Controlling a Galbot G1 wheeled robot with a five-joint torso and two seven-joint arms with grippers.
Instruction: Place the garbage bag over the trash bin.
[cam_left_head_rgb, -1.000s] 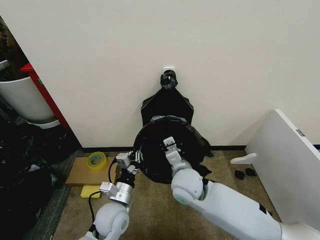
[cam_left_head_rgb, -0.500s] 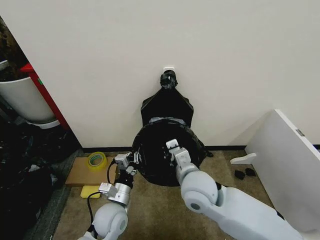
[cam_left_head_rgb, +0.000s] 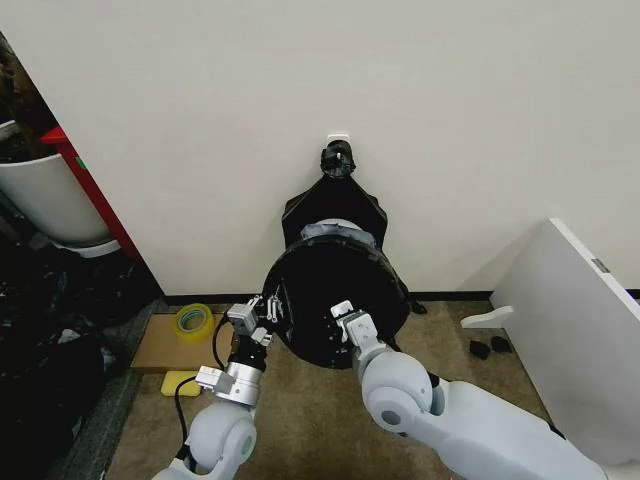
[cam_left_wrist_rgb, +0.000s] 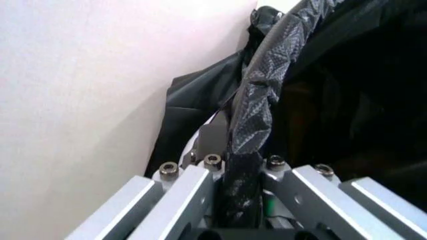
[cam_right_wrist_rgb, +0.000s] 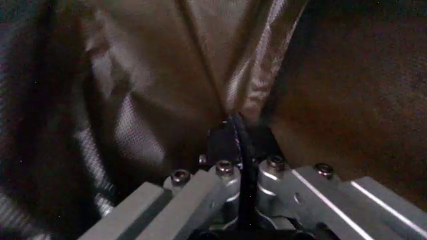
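Observation:
The garbage bag (cam_left_head_rgb: 325, 290) is glossy black and stretched over the round mouth of the trash bin, which is tilted towards me against the wall. A pale sliver of the trash bin (cam_left_head_rgb: 338, 229) peeks out at the far rim. My left gripper (cam_left_head_rgb: 262, 312) is shut on the bag-wrapped rim (cam_left_wrist_rgb: 257, 120) at the bin's left side. My right gripper (cam_left_head_rgb: 350, 322) is shut on a fold of the bag (cam_right_wrist_rgb: 233, 90) low inside the mouth, close to the near rim.
A flat black bundle with a knotted top (cam_left_head_rgb: 338, 160) hangs on the wall behind the bin. A yellow tape roll (cam_left_head_rgb: 194, 319) lies on a cardboard box (cam_left_head_rgb: 160, 350) at the left. A white tub (cam_left_head_rgb: 45, 200) stands far left, a white board (cam_left_head_rgb: 580, 320) at the right.
My right gripper has drawn back from the middle of the bag's mouth towards the near rim. The black disc has shifted slightly up, and a pale strip of rim now shows at the back.

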